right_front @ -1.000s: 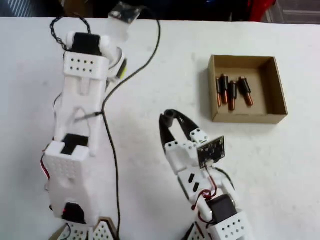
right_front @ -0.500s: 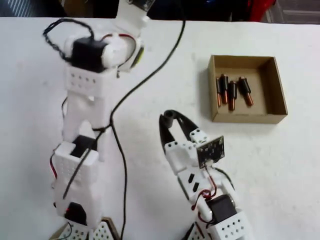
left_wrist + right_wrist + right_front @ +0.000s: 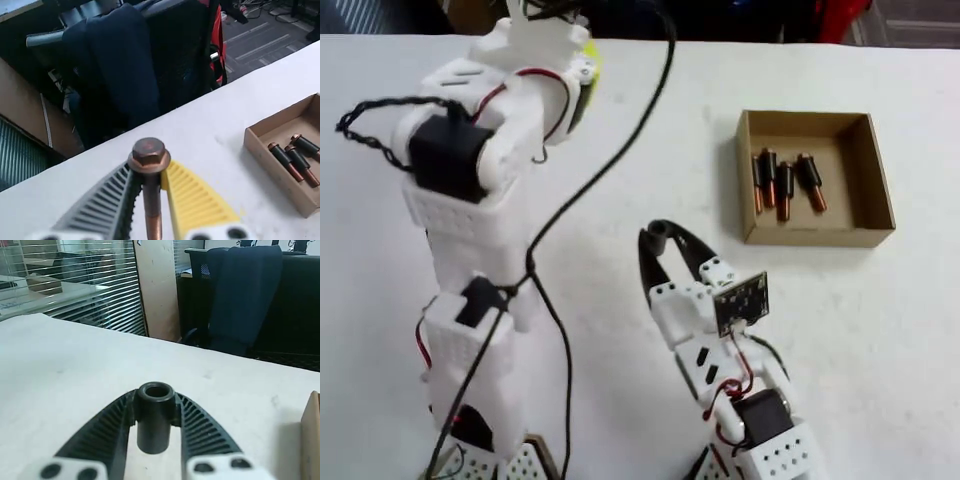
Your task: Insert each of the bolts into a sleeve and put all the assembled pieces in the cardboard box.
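**Left arm:** I am clamping a copper-coloured hex bolt [image 3: 151,205] between the grey and yellow fingers of my left gripper [image 3: 148,167]. The jaws are standing only as far apart as the shank, and the hex head is sitting just past the fingertips. I am holding the bolt raised above the white table [image 3: 210,135], near its far edge.

**Right arm:** I am gripping a black sleeve [image 3: 154,420] in my right gripper [image 3: 155,405]. The jaws are pressing against its sides, and its open bore is showing at the tips. I am holding it low over the middle of the table, well apart from your bolt.

**Left arm:** Farther off, the cardboard box [image 3: 815,237] is sitting on the table on your side. Four assembled pieces [image 3: 783,185] are lying side by side inside it, in the half nearer your gripper.
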Tool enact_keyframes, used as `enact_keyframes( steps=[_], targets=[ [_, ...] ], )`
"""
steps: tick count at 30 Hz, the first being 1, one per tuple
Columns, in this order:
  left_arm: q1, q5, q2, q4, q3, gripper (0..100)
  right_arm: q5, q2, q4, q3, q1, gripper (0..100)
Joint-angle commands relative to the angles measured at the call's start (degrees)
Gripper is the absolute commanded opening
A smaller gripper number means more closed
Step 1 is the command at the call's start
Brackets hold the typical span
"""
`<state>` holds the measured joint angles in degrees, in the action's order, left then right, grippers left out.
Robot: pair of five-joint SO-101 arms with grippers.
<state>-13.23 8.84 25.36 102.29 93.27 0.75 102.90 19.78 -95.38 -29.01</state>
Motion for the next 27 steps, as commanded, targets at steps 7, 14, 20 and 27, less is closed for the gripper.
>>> enact_keyframes(
  steps=[7,14,20,27],
  targets=[
    [-6.7,-0.6,-8.3,0.4,2.1,2,-0.4,0.6,0.0,-0.3,0.1,1.8],
    [-5.1,-0.6,-15.3,0.4,-5.2,2,-0.4,0.6,0.0,-0.3,0.1,1.8],
    [-5.1,-0.4,-30.9,0.0,-31.6,2,-0.4,0.6,0.0,-0.3,0.2,1.8],
    [-5.5,-0.4,-48.0,-8.8,-58.5,2,-0.4,0.6,0.0,-0.3,0.2,1.8]
  ],
)
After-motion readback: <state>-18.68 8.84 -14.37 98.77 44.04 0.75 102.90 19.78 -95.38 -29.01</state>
